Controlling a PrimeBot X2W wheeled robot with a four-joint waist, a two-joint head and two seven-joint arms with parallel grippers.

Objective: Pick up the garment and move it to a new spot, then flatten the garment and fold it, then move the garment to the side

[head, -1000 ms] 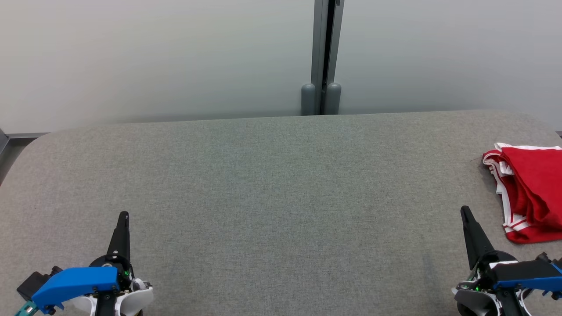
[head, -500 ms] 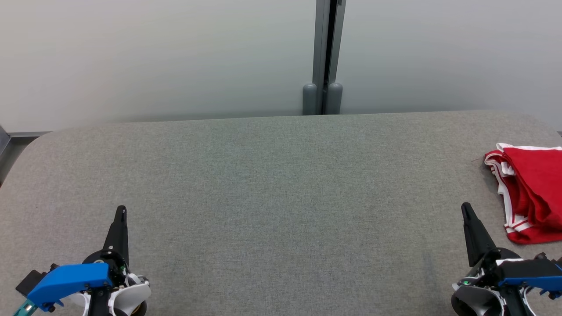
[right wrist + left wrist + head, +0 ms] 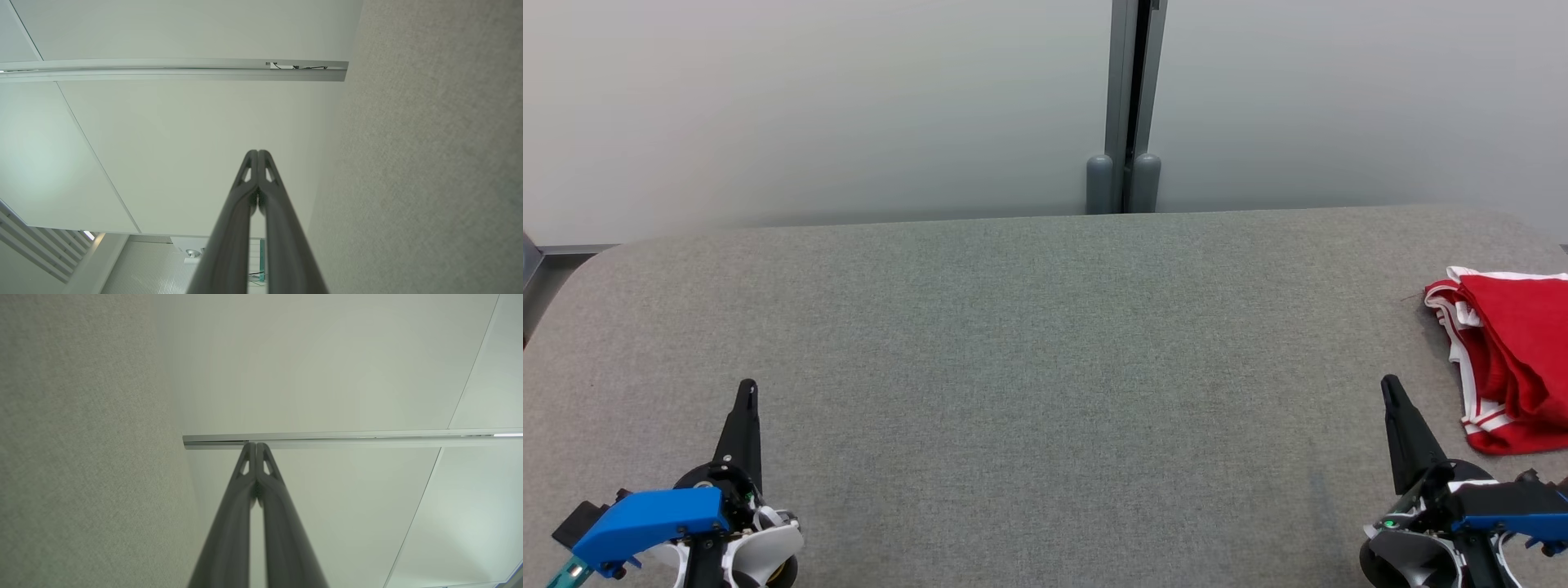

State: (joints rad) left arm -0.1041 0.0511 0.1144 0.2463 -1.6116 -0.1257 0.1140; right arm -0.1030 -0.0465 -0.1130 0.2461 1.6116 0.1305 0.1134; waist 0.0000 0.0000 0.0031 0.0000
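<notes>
Two dark fingers of the left gripper [image 3: 747,392] are pressed together at the lower left, holding nothing. The big grey cloth-covered table [image 3: 1045,367] stretches across. At the lower right, the right gripper [image 3: 1390,386] is pressed together too, and empty. Near it, the red garment with white edges [image 3: 1515,359] lies folded at the table's right end.

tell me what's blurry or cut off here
Head view: sharp, evenly lit, red garment cropped at the right edge; left wrist view: left tool blurs toward the bottom edge; right wrist view: right tool blurs likewise.
</notes>
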